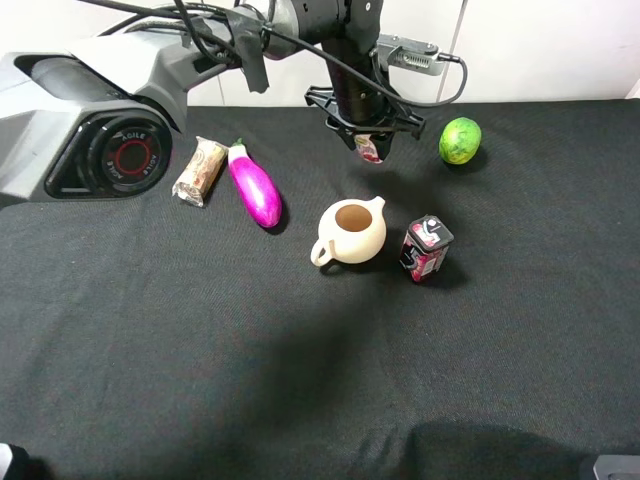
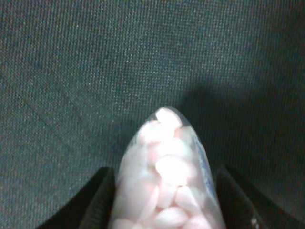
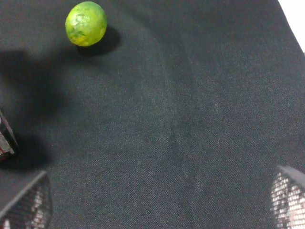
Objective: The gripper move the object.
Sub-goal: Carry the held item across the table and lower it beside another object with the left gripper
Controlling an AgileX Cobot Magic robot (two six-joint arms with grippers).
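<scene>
Your left end effector (image 1: 367,135) is clamped on the packet (image 2: 164,176), beyond the teapot (image 1: 352,231), near the lime (image 1: 460,140). Carry it level and slowly (the pills may shift), then set it on bare desk (image 1: 200,330). The right end effector (image 3: 159,200) stands wide apart.

Left arm (image 1: 335,40) black; grey base shell (image 1: 60,110) w/ red ring, AGILE logo; blk cables (image 1: 190,25); grey box (image 1: 408,55) by hand (image 1: 368,146).
</scene>
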